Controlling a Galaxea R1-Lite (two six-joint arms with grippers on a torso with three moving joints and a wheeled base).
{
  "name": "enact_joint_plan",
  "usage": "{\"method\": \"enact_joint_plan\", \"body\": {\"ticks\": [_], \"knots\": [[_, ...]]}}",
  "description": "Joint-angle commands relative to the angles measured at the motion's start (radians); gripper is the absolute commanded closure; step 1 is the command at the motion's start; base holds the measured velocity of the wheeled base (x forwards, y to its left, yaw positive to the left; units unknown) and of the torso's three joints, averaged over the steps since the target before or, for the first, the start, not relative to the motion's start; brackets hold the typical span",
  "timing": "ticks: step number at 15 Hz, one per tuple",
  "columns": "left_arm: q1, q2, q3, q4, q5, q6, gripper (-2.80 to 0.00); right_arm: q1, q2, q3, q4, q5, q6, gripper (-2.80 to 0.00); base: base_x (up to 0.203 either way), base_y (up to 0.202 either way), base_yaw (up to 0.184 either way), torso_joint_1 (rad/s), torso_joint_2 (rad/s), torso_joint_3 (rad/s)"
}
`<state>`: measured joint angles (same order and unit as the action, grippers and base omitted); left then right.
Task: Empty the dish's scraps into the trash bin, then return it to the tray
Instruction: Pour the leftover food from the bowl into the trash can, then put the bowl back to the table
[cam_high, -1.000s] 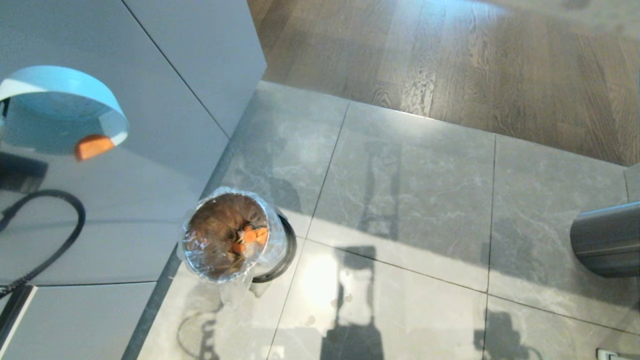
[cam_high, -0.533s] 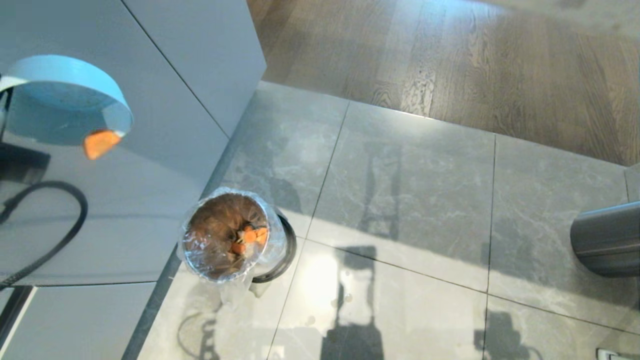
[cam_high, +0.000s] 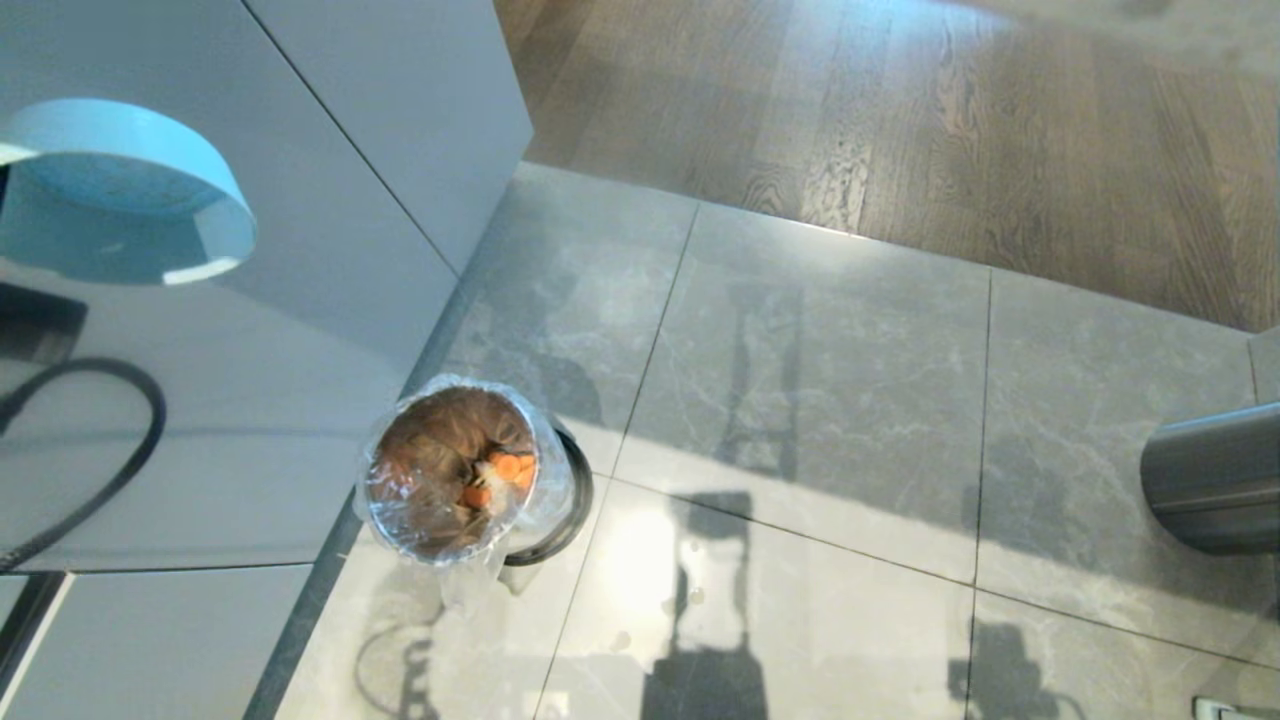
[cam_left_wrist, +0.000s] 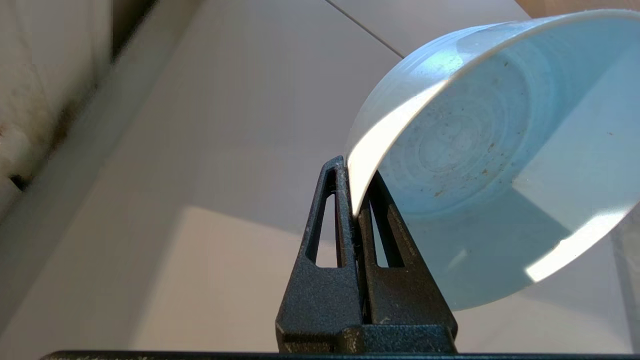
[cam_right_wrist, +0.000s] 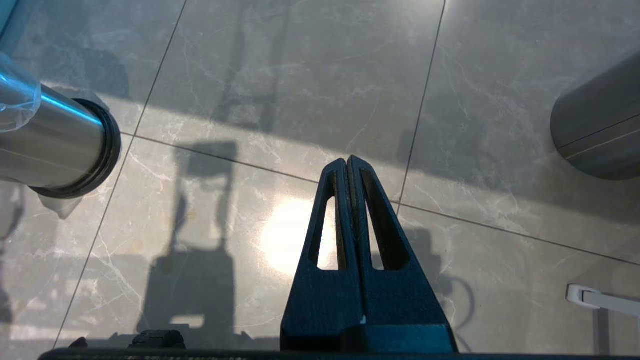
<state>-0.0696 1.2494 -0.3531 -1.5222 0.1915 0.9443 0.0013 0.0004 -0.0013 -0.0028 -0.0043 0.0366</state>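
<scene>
The dish (cam_high: 120, 190) is a pale blue bowl held tipped on its side, high up at the left, in front of the cabinet. My left gripper (cam_left_wrist: 356, 172) is shut on the dish's rim (cam_left_wrist: 365, 145). Only small specks cling to the inside of the dish (cam_left_wrist: 480, 150). The trash bin (cam_high: 556, 470), shiny metal with a clear liner, stands on the floor below and to the right of the dish. The scraps (cam_high: 505, 472), orange carrot slices, lie inside it. My right gripper (cam_right_wrist: 348, 160) hangs shut over the floor tiles with nothing in it, and the trash bin (cam_right_wrist: 55, 145) is off to its side. The tray is out of view.
Pale grey cabinet fronts (cam_high: 300, 200) fill the left side, with the bin right against them. A black cable (cam_high: 130, 440) loops in front of them. A dark grey cylinder (cam_high: 1215, 480) lies at the right, also seen by the right wrist (cam_right_wrist: 595, 135). Wooden flooring (cam_high: 900, 120) begins beyond the tiles.
The orange slice that hung at the dish's lower rim has gone from it. The slices in the bin have shifted. The dish has risen slightly.
</scene>
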Motion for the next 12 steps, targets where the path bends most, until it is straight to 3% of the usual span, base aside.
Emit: {"method": "enact_joint_plan", "body": {"ticks": [1, 7, 12], "knots": [[-0.001, -0.002, 0.025, -0.048, 0.003, 0.005, 0.00, 0.000, 0.000, 0.000, 0.000, 0.000, 0.000, 0.00, 0.000, 0.000, 0.000, 0.000, 0.00, 0.000], [-0.001, 0.002, 0.109, -0.048, 0.004, 0.002, 0.00, 0.000, 0.000, 0.000, 0.000, 0.000, 0.000, 0.00, 0.000, 0.000, 0.000, 0.000, 0.00, 0.000], [-0.004, 0.130, 0.186, -0.048, 0.000, 0.001, 0.00, 0.000, 0.000, 0.000, 0.000, 0.000, 0.000, 0.00, 0.000, 0.000, 0.000, 0.000, 0.00, 0.000]]}}
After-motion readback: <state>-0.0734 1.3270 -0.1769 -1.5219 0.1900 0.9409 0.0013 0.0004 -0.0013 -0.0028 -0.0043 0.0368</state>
